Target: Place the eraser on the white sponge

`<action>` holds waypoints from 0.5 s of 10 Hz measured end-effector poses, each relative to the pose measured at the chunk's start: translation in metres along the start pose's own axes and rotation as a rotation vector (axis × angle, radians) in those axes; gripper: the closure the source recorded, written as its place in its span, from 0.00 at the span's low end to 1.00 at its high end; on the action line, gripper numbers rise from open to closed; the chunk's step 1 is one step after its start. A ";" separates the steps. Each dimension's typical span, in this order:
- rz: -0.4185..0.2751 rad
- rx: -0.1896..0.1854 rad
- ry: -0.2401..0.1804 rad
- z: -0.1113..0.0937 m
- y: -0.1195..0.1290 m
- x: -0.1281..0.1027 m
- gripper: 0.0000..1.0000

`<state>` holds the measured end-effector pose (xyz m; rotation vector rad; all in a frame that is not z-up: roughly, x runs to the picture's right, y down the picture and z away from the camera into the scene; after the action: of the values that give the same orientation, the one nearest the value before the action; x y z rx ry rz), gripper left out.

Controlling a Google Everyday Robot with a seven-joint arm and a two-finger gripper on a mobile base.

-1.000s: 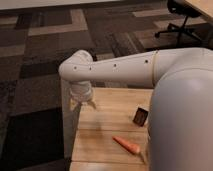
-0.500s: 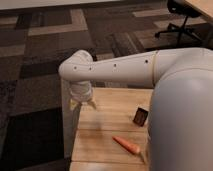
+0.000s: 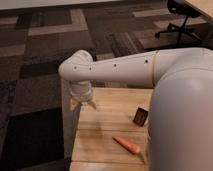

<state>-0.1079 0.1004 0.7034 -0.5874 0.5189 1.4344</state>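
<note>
The eraser (image 3: 141, 116), a small dark block with a lighter edge, stands on the wooden table (image 3: 107, 127) near the arm's white body at the right. My gripper (image 3: 83, 103) hangs from the white arm over the table's far left corner, well to the left of the eraser. An orange carrot (image 3: 126, 145) lies on the table in front of the eraser. The white sponge is out of view, perhaps hidden behind the arm.
The table's left edge (image 3: 75, 140) drops to a dark patterned carpet (image 3: 35, 75). An office chair base (image 3: 177, 25) stands at the far right. The arm's large white body (image 3: 185, 120) covers the table's right side.
</note>
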 end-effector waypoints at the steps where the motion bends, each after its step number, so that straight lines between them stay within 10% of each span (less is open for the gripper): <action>1: 0.001 0.000 0.000 0.000 0.000 0.000 0.35; 5: 0.045 -0.037 -0.036 -0.019 -0.020 -0.004 0.35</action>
<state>-0.0881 0.0844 0.6932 -0.5816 0.4807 1.4976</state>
